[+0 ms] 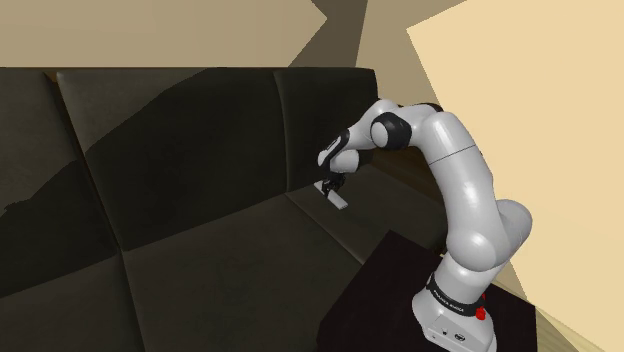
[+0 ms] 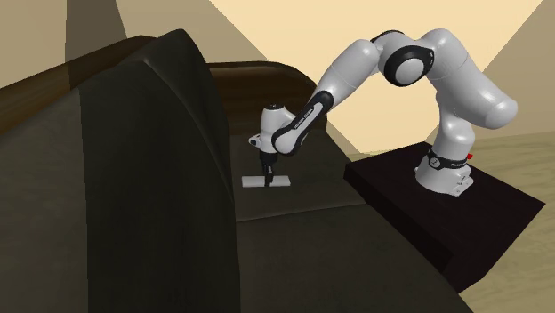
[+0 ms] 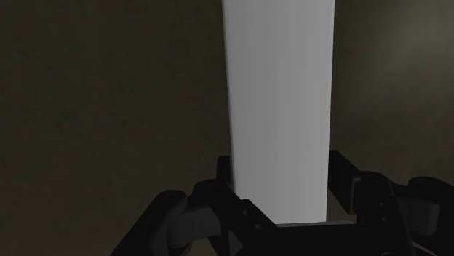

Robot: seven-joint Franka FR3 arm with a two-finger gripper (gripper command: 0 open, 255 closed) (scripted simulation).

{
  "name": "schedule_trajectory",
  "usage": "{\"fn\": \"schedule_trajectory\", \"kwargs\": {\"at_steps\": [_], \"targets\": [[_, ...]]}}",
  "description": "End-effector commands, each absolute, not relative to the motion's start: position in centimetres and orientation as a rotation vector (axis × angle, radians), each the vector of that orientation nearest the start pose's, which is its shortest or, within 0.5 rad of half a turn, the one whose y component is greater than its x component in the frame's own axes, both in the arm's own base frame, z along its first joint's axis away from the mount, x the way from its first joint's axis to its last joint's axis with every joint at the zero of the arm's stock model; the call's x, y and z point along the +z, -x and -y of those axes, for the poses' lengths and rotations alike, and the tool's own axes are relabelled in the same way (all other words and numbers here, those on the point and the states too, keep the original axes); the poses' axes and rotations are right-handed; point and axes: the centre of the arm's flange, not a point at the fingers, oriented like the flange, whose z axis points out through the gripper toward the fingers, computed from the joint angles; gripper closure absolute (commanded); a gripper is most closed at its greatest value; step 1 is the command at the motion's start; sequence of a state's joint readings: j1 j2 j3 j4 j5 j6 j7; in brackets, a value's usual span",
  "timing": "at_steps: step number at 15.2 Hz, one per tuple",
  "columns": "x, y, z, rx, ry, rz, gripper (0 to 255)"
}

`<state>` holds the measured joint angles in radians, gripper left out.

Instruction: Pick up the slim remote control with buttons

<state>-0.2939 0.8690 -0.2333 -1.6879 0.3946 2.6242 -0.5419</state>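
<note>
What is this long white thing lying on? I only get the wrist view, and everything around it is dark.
Observer: The remote is on the seat of a dark sofa.
Operator: Is it up in the air yet?
Observer: No. The second exterior view shows it lying flat on the seat, with the tool down on its middle.
Operator: Where is the robot standing?
Observer: On a dark box next to the sofa. Its white arm arches over to the seat.
</note>
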Motion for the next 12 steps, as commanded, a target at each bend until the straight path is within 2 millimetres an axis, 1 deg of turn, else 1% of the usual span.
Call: {"fn": "schedule_trajectory", "kwargs": {"at_steps": [1,7,12], "targets": [[11.1,-58.5,33.4,-0.176,3.138,-0.363,255],[11.1,-58.5,33.4,-0.176,3.138,-0.363,255],[13.7,-58.5,33.4,-0.176,3.138,-0.363,255]]}}
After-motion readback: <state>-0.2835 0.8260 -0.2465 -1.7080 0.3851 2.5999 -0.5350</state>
